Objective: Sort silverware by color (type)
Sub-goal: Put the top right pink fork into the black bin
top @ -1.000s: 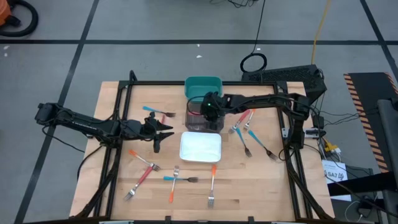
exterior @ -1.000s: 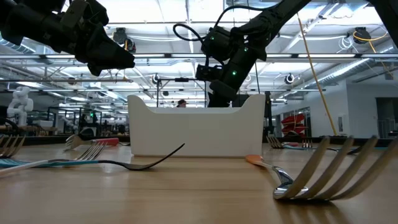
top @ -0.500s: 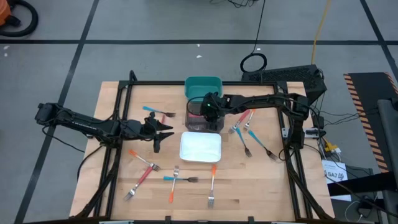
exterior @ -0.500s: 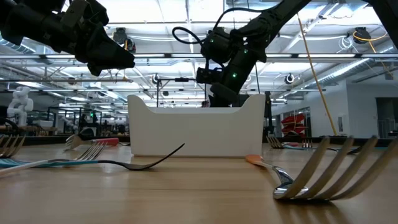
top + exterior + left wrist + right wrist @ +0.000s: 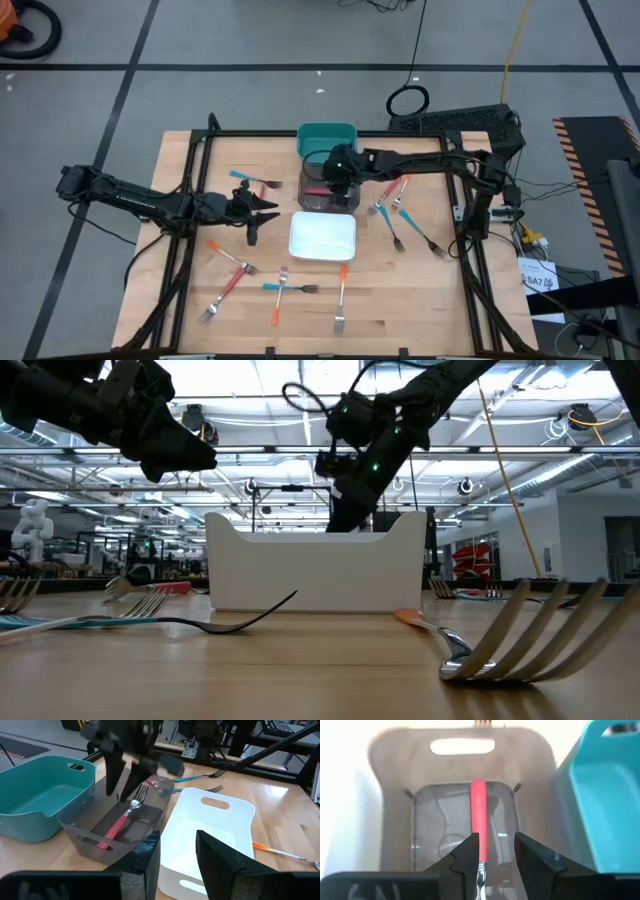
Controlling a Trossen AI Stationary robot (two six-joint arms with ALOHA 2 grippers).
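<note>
My right gripper hangs open over the dark bin, between the teal bin and the white bin. A red-handled fork lies on the dark bin's floor, in line with the gap between the open fingers and below them; the left wrist view shows this fork lying flat, with the right gripper above it. My left gripper hovers open over the table left of the white bin and holds nothing. Other forks with blue, red and orange handles lie scattered on the table.
A blue fork lies far-left of the bins. Orange, red and blue forks lie near the table's near edge, with another orange one. Several forks lie right of the bins. A black frame borders the table.
My right gripper has risen a little above the dark bin. The left arm has kept still.
</note>
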